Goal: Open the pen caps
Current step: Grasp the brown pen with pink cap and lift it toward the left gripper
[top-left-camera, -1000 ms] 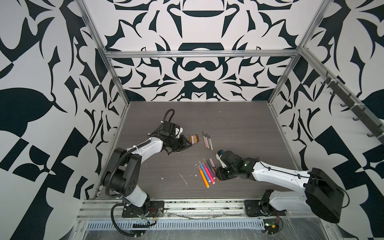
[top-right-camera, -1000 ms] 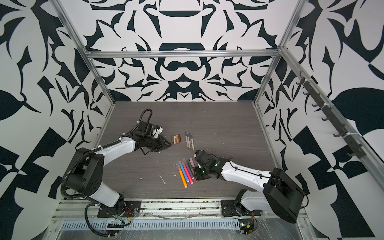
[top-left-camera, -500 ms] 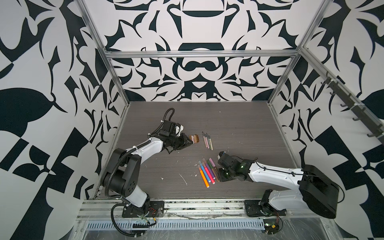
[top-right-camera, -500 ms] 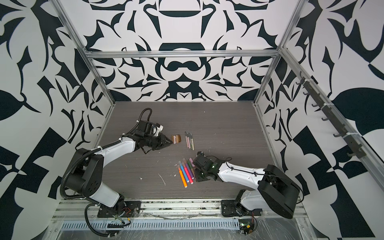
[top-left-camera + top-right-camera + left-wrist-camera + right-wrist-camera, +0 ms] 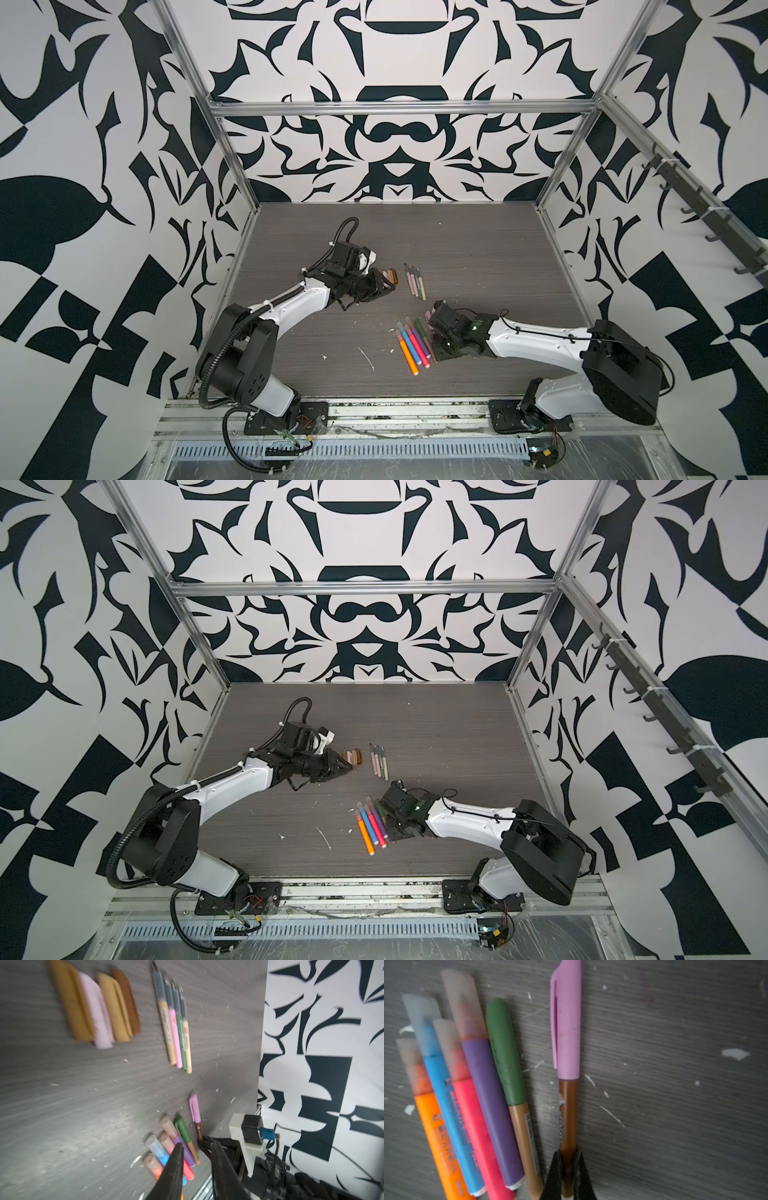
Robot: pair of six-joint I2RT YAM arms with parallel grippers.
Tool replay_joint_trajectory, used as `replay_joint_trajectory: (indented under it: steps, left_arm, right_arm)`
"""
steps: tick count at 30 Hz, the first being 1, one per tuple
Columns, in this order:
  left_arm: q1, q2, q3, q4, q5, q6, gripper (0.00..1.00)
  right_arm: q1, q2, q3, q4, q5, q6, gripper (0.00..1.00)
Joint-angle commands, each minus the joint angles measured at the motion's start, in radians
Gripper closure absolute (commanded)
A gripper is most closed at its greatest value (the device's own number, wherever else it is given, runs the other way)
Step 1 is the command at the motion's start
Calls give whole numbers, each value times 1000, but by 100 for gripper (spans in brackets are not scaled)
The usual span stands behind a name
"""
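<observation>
Brown pen (image 5: 568,1113), lilac cap (image 5: 568,1022) on, lies on surface (image 5: 478,257) at 5 o'clock of centre. Right fingers (image 5: 556,1172) clamped on barrel tail. Left fingers (image 5: 174,1163) apart, empty. Light, stiff, slick plastic; likely friction-fit cap: pinch cap mid-length, pull straight along barrel.

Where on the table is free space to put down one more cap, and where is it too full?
Bare: the far table behind the loose caps and uncapped pens. Crowded: the capped pens, one in the right tool.
</observation>
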Motion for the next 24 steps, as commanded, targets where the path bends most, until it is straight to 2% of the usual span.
replay_joint_trajectory:
  steps: [1, 5, 11, 24]
  left_arm:
    - [-49, 19, 27, 17, -25, -26, 73]
    - [-90, 48, 31, 53, -31, -57, 71]
    - [-132, 101, 49, 95, -27, -85, 70]
    - [-164, 127, 54, 174, -7, -152, 70]
  right_arm:
    - [2, -17, 25, -53, 36, -21, 100]
    - [0, -90, 51, -52, -5, -66, 100]
    - [1, -193, 74, -30, -62, -70, 100]
    - [-3, -217, 103, 30, -155, -35, 100]
